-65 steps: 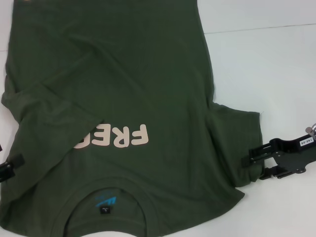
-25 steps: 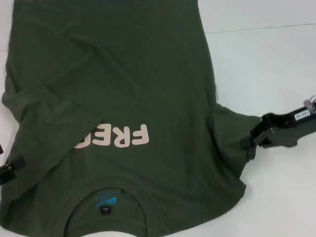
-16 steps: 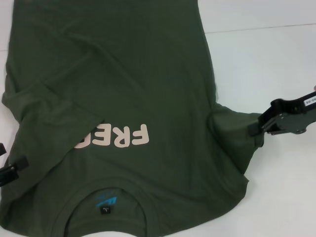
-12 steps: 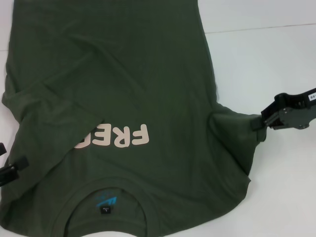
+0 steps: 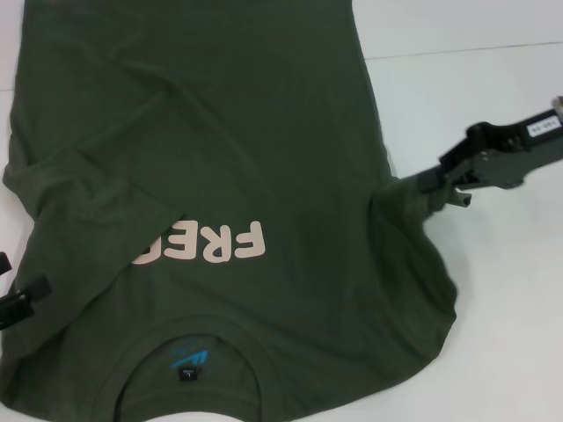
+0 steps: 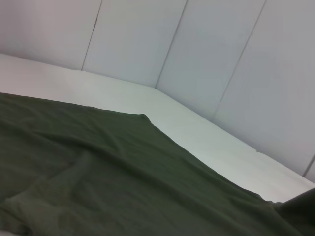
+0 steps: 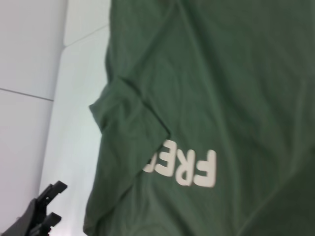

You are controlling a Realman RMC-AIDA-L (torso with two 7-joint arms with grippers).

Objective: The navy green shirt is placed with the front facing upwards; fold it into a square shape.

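Olive-green cotton, one shirt (image 5: 237, 158) lies on the white tabletop (image 5: 493, 334). Two grippers show: the right gripper (image 5: 437, 186) pinches its sleeve edge with closed jaws; the left gripper (image 5: 19, 299) waits beside the opposite edge, jaws unclear.

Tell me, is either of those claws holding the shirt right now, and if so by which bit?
The right gripper pinches the navy green shirt by the edge of its sleeve, lifting it. The left gripper sits beside the other side, holding nothing.

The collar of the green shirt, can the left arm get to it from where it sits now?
Probably yes. The left gripper sits at the shirt's edge, and only flat cloth lies between it and the collar.
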